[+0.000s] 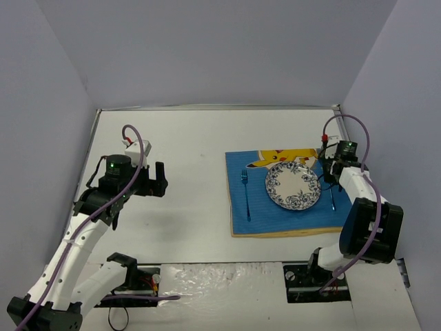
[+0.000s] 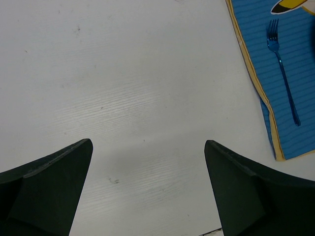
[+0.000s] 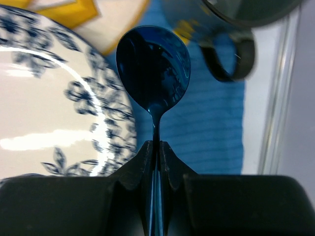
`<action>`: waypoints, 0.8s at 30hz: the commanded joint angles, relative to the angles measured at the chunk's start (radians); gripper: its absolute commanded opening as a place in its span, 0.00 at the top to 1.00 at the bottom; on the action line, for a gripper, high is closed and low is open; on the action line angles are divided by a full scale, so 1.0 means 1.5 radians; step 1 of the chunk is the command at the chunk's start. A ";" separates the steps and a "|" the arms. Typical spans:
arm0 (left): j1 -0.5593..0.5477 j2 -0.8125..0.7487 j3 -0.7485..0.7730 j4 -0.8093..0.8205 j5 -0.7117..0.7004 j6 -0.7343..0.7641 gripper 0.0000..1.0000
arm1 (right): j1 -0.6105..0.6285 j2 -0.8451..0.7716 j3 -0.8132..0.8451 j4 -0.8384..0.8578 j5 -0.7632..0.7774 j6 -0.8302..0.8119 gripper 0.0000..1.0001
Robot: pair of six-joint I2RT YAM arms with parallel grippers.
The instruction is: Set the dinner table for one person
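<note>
Dinner table [image 1: 179,138]: spoon [image 3: 153,69] in right gripper [image 3: 156,147], bowl foremost

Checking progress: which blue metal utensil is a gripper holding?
The blue metal spoon, clamped in the right gripper; the blue metal fork lies free on the blue cloth mat.

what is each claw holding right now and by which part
The right claw grips the blue spoon by its handle, just below the bowl. The left claw is open and empty.

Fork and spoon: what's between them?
The blue-flowered plate, resting on the blue mat, sits between the fork and the spoon, which the right gripper grips. The top external view shows it.
</note>
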 commanded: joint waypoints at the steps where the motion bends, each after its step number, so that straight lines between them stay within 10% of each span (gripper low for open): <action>1: 0.004 -0.002 0.007 0.014 -0.010 0.006 0.05 | -0.040 0.007 -0.002 0.029 -0.003 -0.045 1.00; 24: 0.021 0.022 0.003 0.013 -0.012 0.008 0.05 | -0.115 0.130 0.040 0.062 -0.042 -0.047 1.00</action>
